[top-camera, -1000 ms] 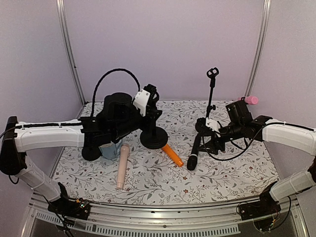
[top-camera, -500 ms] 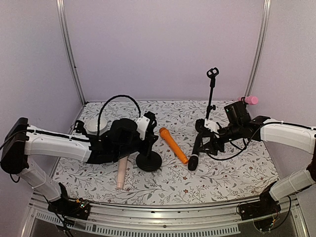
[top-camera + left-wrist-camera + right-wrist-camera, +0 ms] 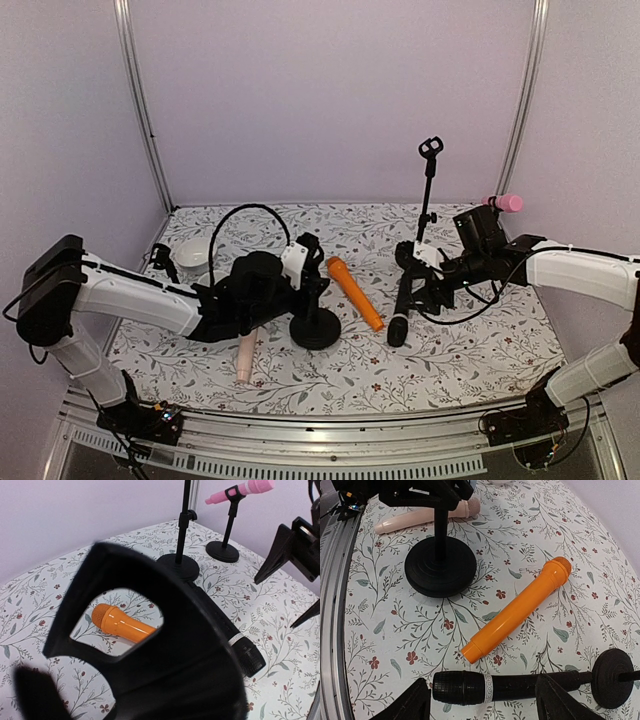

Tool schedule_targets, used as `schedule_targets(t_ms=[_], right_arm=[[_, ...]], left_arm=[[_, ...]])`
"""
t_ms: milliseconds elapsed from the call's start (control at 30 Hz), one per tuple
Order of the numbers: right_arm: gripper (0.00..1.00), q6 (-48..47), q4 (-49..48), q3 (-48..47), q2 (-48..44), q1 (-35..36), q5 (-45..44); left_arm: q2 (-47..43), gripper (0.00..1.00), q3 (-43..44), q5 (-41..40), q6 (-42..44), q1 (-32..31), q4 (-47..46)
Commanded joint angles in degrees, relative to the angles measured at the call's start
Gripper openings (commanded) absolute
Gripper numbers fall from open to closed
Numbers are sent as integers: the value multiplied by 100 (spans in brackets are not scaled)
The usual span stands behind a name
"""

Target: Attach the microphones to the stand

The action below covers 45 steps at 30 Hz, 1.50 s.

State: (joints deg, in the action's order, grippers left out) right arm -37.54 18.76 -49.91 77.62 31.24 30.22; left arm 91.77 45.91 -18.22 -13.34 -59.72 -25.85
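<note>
My left gripper is shut on the post of a short black stand, whose round base rests on the cloth. The stand's clip fills the left wrist view. An orange microphone lies just right of it. A black microphone lies flat on the cloth, and my right gripper hangs open over it, one finger past its head and the other over its handle. The beige microphone lies near my left arm. A pink microphone sits clipped in a small stand at the back right.
A tall stand with an empty clip rises behind my right gripper, its base touching the black microphone's tail. A white bowl-like dish sits at the back left. Metal frame posts and purple walls bound the floral cloth.
My left arm has dropped lower and carried the short stand down, uncovering the orange microphone. The right gripper and black microphone shifted only slightly.
</note>
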Motion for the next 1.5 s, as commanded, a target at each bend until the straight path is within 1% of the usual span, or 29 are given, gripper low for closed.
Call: schedule_targets(t_ms=[0, 300, 400, 433, 533, 633, 767, 933, 967, 1000, 1033, 1233, 1300, 1367, 1467], right_arm=[[74, -8, -92, 25, 103, 32, -69], [74, -25, -85, 10, 245, 33, -139], [74, -17, -92, 2, 299, 31, -180], [74, -17, -92, 4, 324, 33, -210], [74, -2, -87, -26, 418, 31, -315], [74, 14, -92, -47, 498, 31, -363], [74, 33, -88, -72, 580, 33, -406], [74, 145, -152, -84, 561, 25, -597], [74, 176, -169, -92, 499, 22, -675], [74, 212, -174, -110, 442, 7, -717], [75, 232, -179, -127, 389, -19, -743], [76, 311, -26, -255, 139, -111, -960], [76, 304, 95, -255, 43, -110, -984], [76, 264, 249, -237, -71, -112, -925], [77, 206, 513, -216, -235, -110, -742]], left_arm=[[121, 0, 6, 116, -105, -42, -985], [455, 0, -188, 165, -208, -54, -1555], [537, 4, -212, 169, -196, -77, -1611], [550, 9, -225, 169, -195, -85, -1616], [562, 28, -232, 130, -204, -137, -1557], [541, 41, -222, -22, -204, -224, -1371], [490, 52, -276, -240, -374, -308, -1155], [262, 61, -474, -463, -680, -463, -834], [196, 84, -523, -516, -741, -509, -738], [119, 97, -565, -559, -820, -551, -594], [42, 99, -606, -616, -912, -598, -445], [-676, 99, -1073, -768, -1415, -887, 303], [-933, 99, -1126, -866, -1417, -1055, 641], [-1129, 99, -1104, -1146, -1420, -1206, 1026], [-1412, 99, -1170, -1445, -1402, -1297, 1346]])
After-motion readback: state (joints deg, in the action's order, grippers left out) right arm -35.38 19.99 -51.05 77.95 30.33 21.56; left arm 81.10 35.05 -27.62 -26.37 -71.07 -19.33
